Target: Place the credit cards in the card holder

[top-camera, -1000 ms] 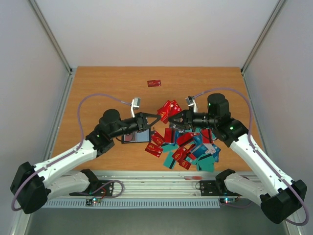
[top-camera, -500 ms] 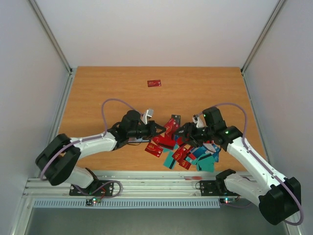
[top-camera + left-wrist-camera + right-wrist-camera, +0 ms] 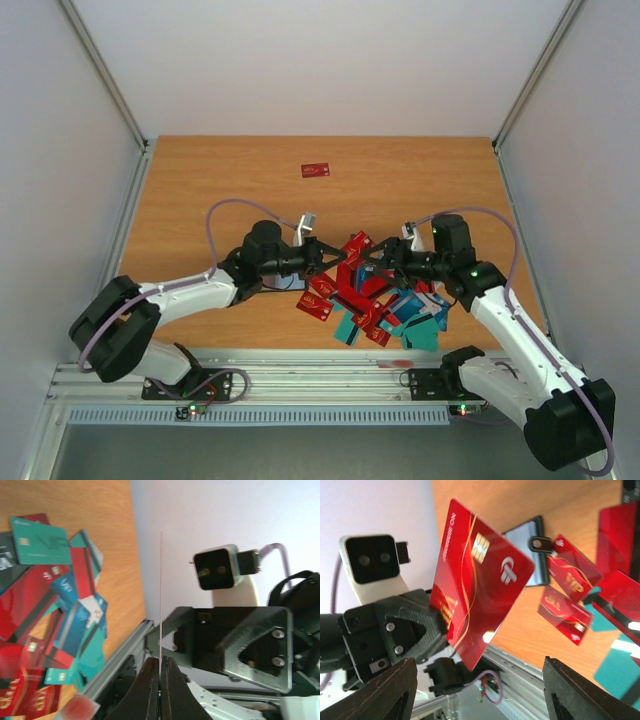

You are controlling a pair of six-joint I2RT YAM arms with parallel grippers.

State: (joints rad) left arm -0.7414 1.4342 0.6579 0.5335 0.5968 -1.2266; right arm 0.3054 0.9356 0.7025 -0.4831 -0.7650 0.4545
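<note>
1 card [image 3: 480, 575] in L tool [image 3: 333, 258], 1 holder [image 3: 536, 562]

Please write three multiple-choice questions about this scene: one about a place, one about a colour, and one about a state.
1. Where does the lone card lie?
A. under the right arm
B. far out on the table, apart from the others
C. in a gripper

2. What colour is the held card in the left gripper?
A. teal
B. red
C. black

3. How is the right gripper?
A. shut on a card
B. shut, empty
C. open

Answers:
1 B: the top view shows it alone.
2 B: the right wrist view shows its red face.
3 C: its jaws stand wide apart.
</note>
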